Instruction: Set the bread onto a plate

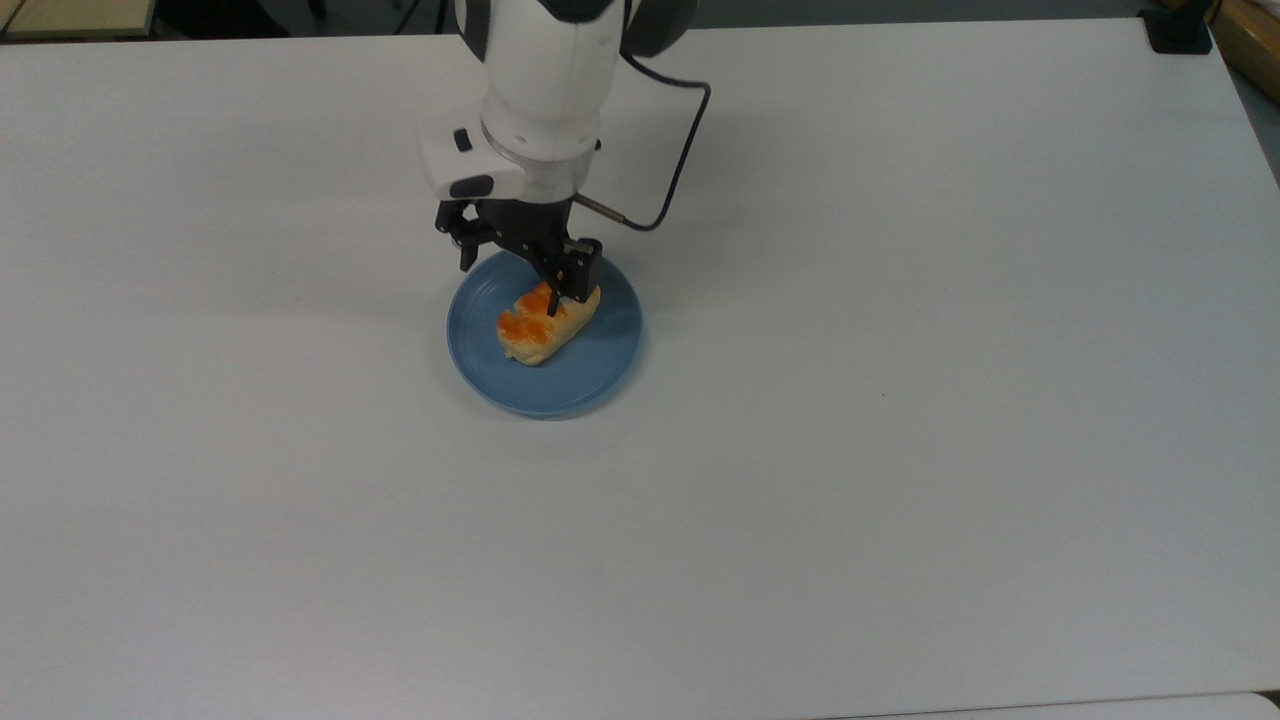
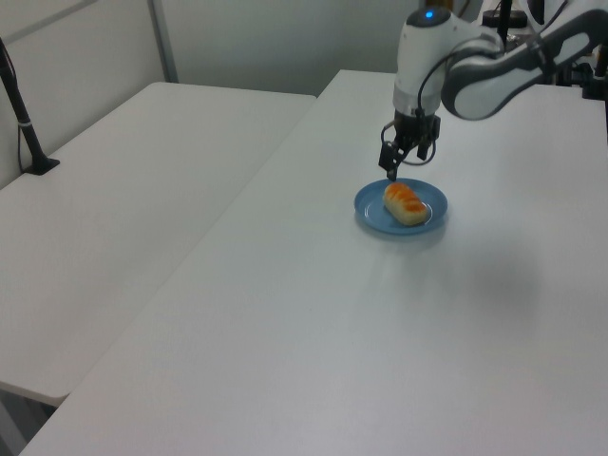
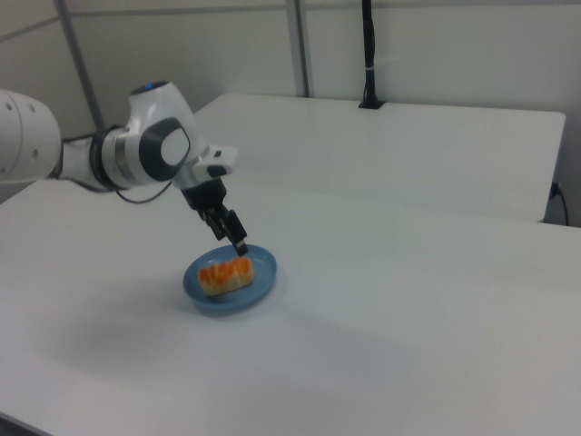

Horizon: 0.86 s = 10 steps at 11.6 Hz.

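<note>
Bread (image 1: 545, 323) lies flat on the plate (image 1: 545, 385), glazed orange-brown top facing up, and you can see it free of any grip. In the top view its long axis runs diagonally, one end toward the plate's lower left, the other toward its upper right. No writing or label can be read on it. Beyond the bread, your tool (image 1: 510, 262) hangs above the plate's far rim with its fingers (image 1: 578, 275) spread and nothing between them, clear of the bread in the left view. The plate sits on the white counter (image 1: 900, 450).
</note>
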Each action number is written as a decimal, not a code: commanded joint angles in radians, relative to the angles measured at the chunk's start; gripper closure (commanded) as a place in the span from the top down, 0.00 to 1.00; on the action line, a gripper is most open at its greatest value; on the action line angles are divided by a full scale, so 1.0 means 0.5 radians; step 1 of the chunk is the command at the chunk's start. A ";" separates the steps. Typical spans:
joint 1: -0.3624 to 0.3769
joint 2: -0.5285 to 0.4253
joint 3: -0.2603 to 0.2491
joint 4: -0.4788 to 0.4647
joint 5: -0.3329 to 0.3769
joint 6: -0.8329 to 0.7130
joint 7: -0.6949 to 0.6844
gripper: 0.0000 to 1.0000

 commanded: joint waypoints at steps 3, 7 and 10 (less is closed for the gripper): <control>-0.155 -0.077 0.050 0.528 0.495 -0.810 -0.794 1.00; -0.136 -0.276 0.035 0.531 0.523 -0.865 -0.966 1.00; -0.033 -0.322 -0.048 0.522 0.526 -0.912 -1.043 1.00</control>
